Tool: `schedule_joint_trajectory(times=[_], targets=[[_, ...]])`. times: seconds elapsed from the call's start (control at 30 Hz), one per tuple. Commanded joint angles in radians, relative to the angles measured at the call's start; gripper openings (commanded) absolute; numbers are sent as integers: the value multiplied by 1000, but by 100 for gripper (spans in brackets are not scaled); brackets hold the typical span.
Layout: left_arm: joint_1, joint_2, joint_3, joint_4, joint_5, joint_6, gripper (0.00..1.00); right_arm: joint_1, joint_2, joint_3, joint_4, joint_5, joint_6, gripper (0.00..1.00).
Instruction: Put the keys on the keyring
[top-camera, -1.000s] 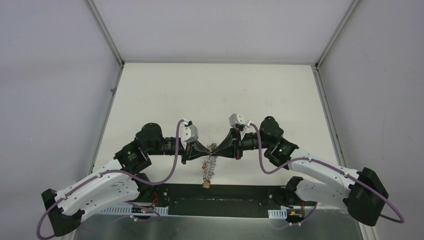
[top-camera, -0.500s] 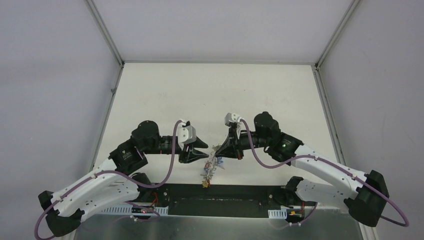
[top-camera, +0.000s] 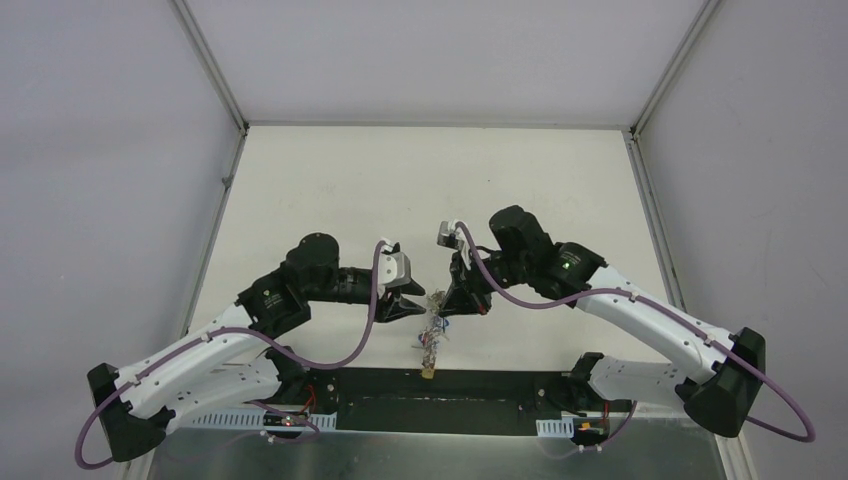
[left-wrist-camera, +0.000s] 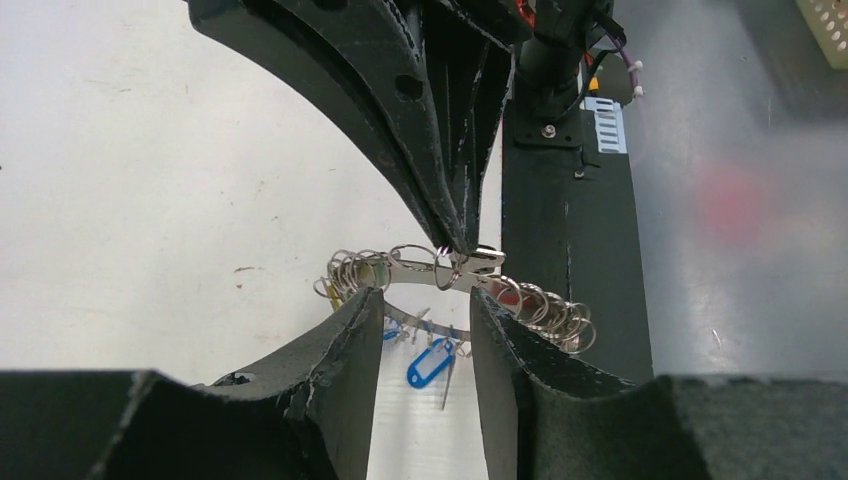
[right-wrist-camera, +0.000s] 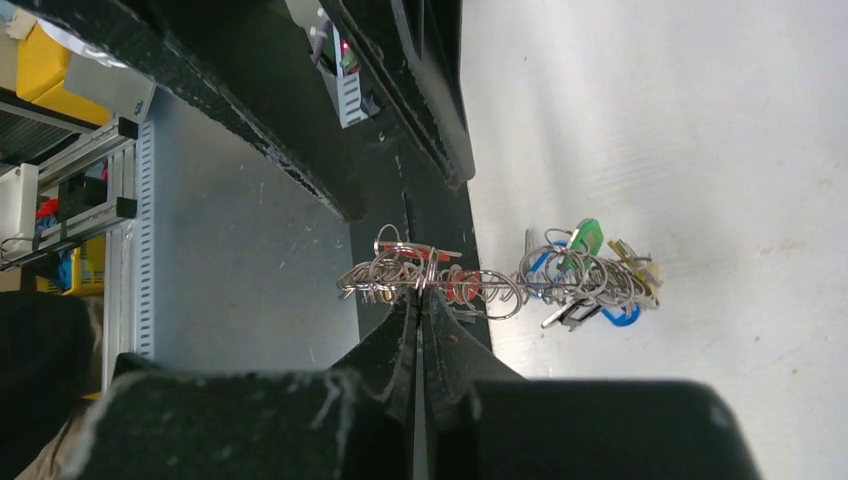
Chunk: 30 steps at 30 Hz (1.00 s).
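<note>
Currently: keyring (right-wrist-camera: 470, 280), hanging above the near edge of the table (top-camera: 400, 180), between both arms. Right gripper (right-wrist-camera: 418, 300): jaws together, pinching the ring wire. Left gripper (left-wrist-camera: 425, 310): jaws apart either side of the ring, no grip. Risk: single thin pinch; the fringed ring may swivel or slip out.

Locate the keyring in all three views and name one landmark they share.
Top external: the keyring sits low in the centre, trailing toward the near table edge.
Left wrist: it runs across the middle, just beyond the open fingers of the left gripper.
Right wrist: it stretches sideways through the centre, at the tip of the right gripper.
Shared landmark: the right gripper, shut on the ring in every view.
</note>
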<state>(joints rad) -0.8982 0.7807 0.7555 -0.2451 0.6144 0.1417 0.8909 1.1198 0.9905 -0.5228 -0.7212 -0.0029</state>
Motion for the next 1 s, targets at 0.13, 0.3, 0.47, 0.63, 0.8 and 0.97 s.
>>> schedule_joint_trajectory(times=[0.13, 0.3, 0.47, 0.63, 0.8, 0.97], targets=[[-14, 25, -56, 176, 49, 5, 37, 2, -16, 80, -70, -45, -19, 0], [-23, 58, -58, 205, 71, -5, 35, 2, -13, 82, -66, -55, -17, 0], [-30, 93, -50, 230, 105, -13, 30, 1, -10, 82, -60, -55, -15, 0], [-31, 128, -42, 232, 166, -18, 28, 2, -11, 79, -59, -53, -12, 0], [-33, 151, -36, 222, 185, -24, 17, 2, -12, 79, -57, -53, -12, 0], [-33, 160, -30, 215, 193, -22, 10, 2, -16, 79, -54, -50, -12, 0]])
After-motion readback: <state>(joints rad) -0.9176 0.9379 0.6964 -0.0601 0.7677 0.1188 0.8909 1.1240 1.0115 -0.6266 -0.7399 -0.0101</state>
